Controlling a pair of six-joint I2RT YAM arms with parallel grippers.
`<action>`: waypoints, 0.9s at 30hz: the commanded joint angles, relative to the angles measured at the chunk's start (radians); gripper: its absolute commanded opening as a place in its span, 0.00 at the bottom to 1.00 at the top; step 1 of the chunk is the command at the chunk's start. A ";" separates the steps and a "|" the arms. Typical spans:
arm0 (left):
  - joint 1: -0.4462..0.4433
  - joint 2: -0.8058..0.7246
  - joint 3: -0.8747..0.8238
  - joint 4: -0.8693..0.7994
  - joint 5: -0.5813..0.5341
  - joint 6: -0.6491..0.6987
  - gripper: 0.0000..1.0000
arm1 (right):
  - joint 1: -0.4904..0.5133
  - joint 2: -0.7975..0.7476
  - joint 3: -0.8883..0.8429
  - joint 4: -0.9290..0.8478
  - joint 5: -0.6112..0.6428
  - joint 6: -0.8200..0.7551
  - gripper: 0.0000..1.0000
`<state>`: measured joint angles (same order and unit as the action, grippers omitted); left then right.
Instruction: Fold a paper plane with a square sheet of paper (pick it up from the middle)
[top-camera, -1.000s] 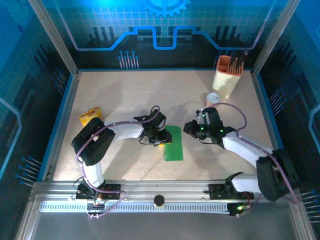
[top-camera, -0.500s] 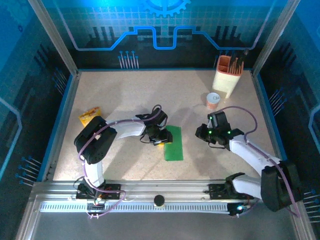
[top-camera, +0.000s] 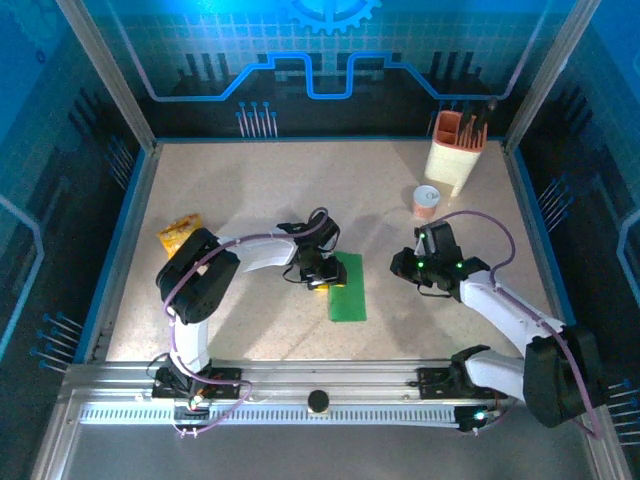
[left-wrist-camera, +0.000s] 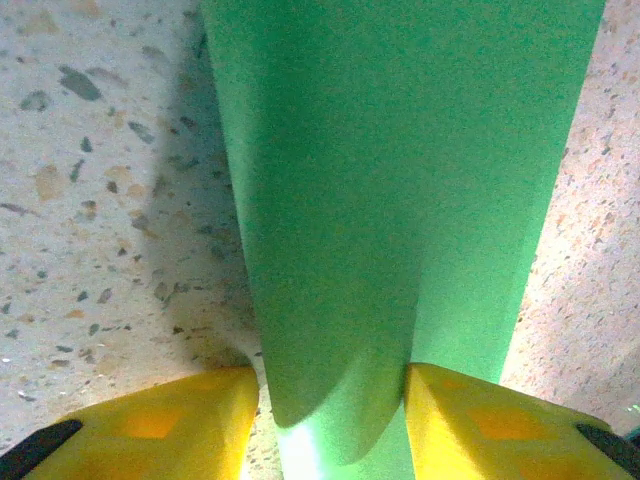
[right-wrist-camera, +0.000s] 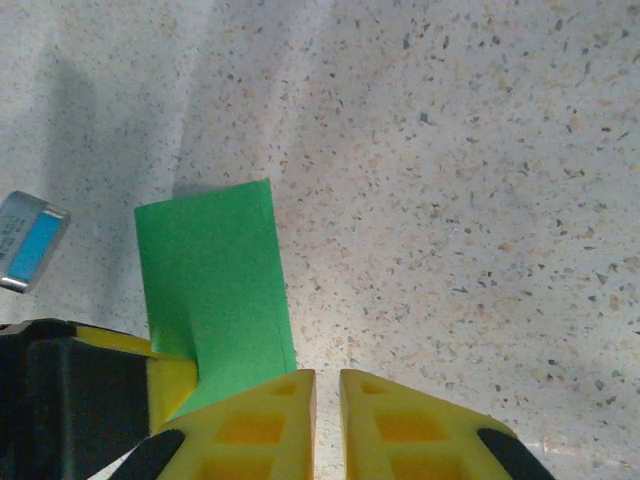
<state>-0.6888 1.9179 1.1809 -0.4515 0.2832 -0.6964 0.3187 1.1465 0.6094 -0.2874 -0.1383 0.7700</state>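
- One green sheet of paper (top-camera: 350, 295), folded to a narrow rectangle, is seen from the top camera lying flat near the middle of the speckled table (top-camera: 250, 190).
- The left gripper (top-camera: 322, 281) is set at the sheet's left edge, toward its far end. The right gripper (top-camera: 402, 268) is held to the right of the sheet, apart from it.
- A yellow-orange snack packet (top-camera: 180, 233) is seen well to the left of the sheet. A small cup (top-camera: 427, 200) and a cream holder (top-camera: 455, 152) are placed well beyond the sheet, to its right.
- From the left wrist, the sheet (left-wrist-camera: 400, 150) is seen running away from the camera. The yellow fingers (left-wrist-camera: 160, 420) of the left gripper (left-wrist-camera: 332, 385) are spread apart, and a raised strip of the sheet is seen between them.
- From the right wrist, the right gripper (right-wrist-camera: 327, 385) is seen with its fingers drawn almost together, bare table showing through the thin slit. The sheet (right-wrist-camera: 210, 280) is seen ahead and to the left, its near end hidden behind the fingers.
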 joint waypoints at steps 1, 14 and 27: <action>-0.018 0.087 -0.001 -0.034 -0.051 0.039 0.46 | 0.003 -0.026 0.001 -0.018 0.002 0.010 0.17; -0.039 0.125 0.042 -0.101 -0.139 0.016 0.51 | 0.014 -0.069 -0.040 0.023 -0.038 0.005 0.24; -0.041 0.131 0.031 -0.068 -0.129 -0.028 0.50 | 0.048 0.025 -0.012 0.043 -0.068 0.007 0.23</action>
<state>-0.7193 1.9526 1.2495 -0.5316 0.2134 -0.7097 0.3500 1.1580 0.5819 -0.2604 -0.1905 0.7734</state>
